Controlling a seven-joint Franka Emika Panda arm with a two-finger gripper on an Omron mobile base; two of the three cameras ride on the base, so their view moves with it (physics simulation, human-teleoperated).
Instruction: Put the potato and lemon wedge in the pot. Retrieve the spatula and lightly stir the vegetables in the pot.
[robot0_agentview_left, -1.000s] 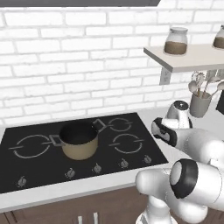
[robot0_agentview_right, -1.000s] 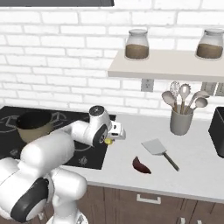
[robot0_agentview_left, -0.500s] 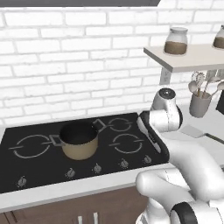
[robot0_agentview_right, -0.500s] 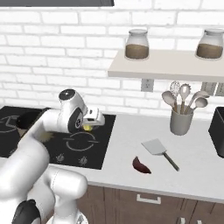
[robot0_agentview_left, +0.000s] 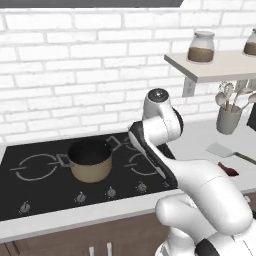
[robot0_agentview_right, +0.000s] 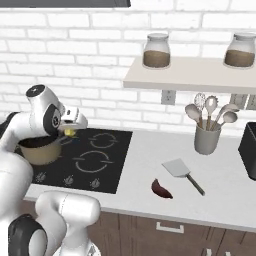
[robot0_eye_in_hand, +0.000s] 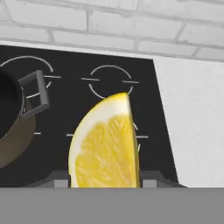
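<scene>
Yellow lemon wedge (robot0_eye_in_hand: 105, 142) sits clamped in your gripper (robot0_agentview_right: 70, 131), cut face toward hand camera, above black cooktop (robot0_agentview_right: 107, 165). Gripper hangs just at 3 o'clock of pot's rim, not over its mouth. Tan pot (robot0_agentview_left: 90, 161) stands in middle of cooktop, dark inside. Spatula (robot0_agentview_right: 181, 172) lies on desk (robot0_agentview_right: 225, 185) at 3 o'clock of cooktop; dark reddish piece (robot0_agentview_right: 161, 189) rests near it, at its 7 o'clock.

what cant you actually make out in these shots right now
- Inside of the pot: in the left base view it is too dark to see any contents; in the right base view the arm covers most of it.
- Fingertips: in the hand view the lemon wedge hides them.
- Dark reddish item on the counter: too small to identify.
- Right-hand jar: cut off by the frame edge.
</scene>
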